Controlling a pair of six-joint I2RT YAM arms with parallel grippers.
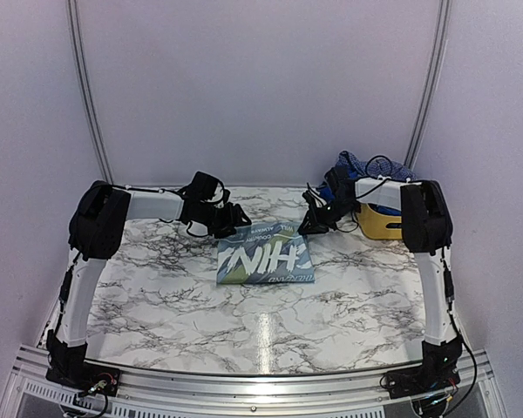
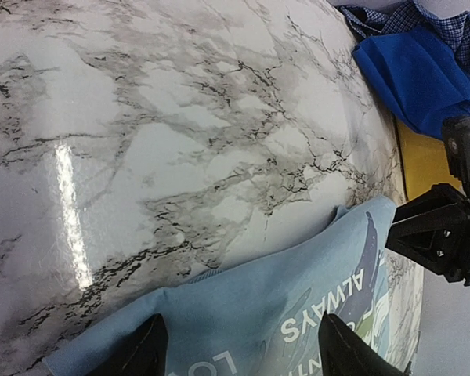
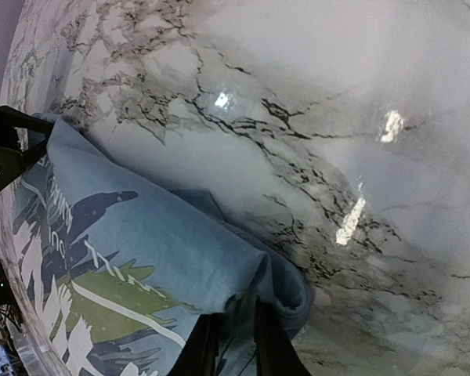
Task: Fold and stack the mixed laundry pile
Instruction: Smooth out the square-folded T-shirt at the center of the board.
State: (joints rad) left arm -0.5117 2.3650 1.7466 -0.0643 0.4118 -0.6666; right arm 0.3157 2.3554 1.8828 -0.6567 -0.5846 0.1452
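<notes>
A folded pale sky-blue T-shirt [image 1: 263,255] with white print lies in the middle of the marble table [image 1: 244,322]. My left gripper [image 1: 231,222] hovers open over its far left corner, the jaws [image 2: 239,333] straddling printed cloth [image 2: 258,313] without touching it. My right gripper [image 1: 312,222] is at the shirt's far right corner, fingers nearly together on a bunched fold of the shirt [image 3: 141,243], with cloth between the jaws [image 3: 233,329]. The remaining laundry, a royal-blue piece [image 2: 415,74] and a navy-and-white check shirt [image 2: 446,19], is heaped in the basket at the back right.
The small yellow basket [image 1: 379,222] stands at the far right, just behind my right arm. Flat white walls enclose the table on the back and sides. The marble surface [image 3: 360,117] extends past the shirt's corner.
</notes>
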